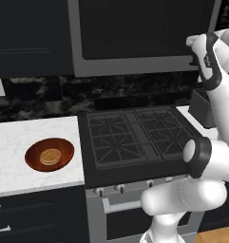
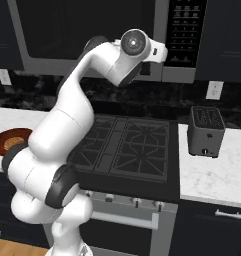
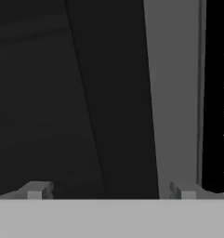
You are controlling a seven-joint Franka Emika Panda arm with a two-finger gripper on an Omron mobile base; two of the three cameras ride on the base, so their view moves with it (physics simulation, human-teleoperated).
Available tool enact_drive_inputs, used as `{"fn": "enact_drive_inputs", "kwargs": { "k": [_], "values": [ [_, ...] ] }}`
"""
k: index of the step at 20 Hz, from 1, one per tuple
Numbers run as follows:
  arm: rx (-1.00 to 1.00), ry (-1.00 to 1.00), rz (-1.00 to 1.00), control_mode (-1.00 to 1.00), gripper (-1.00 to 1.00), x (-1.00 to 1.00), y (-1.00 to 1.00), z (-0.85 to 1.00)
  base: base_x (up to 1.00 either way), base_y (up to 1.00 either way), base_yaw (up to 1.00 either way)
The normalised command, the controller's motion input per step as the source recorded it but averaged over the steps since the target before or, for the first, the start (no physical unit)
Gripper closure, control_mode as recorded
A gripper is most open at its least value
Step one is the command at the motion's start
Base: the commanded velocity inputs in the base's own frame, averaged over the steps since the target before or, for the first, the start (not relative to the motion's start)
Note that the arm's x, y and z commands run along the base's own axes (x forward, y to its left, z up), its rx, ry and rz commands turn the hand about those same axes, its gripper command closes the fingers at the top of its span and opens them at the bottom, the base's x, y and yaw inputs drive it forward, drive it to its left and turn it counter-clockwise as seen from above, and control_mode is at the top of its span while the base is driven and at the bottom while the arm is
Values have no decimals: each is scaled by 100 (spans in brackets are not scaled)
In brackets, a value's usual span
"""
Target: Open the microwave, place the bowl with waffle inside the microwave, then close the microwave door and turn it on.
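The microwave point(image 1: 135, 67) hangs above the stove with its microwave door point(image 2: 67, 30) closed. My gripper point(image 3: 111, 193) is raised right up against the door's right side, beside the dark button panel point(image 2: 184, 30). In the hand view its two fingertips point(image 3: 36, 190) stand wide apart and open. A dark vertical band runs between them, with a grey strip point(image 3: 174, 93) to its right. The reddish-brown bowl point(image 1: 49, 155) sits on the white counter left of the stove, the waffle point(image 1: 50, 155) lying in its middle.
A black gas stove point(image 1: 135, 135) lies directly below the microwave, with an oven handle point(image 1: 123, 206) under it. A small grey toaster point(image 2: 206, 131) stands on the right counter point(image 2: 212, 175). My arm hides a small part of the bowl point(image 2: 7, 140) in the right base view.
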Motion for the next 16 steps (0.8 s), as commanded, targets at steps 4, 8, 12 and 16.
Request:
{"fn": "enact_drive_inputs", "kwargs": {
  "k": [4, 8, 12, 16],
  "values": [
    [0, 0, 0, -100, -100, 36, -41, 0, 0, 0, 0],
    [1, 0, 0, -100, -100, 38, -32, 0, 0, 0, 0],
    [1, 0, 0, -100, -100, 39, -4, -14, 0, 0, 0],
    [0, 0, 0, -100, -100, 42, 0, -31, 0, 0, 0]
  ]
}}
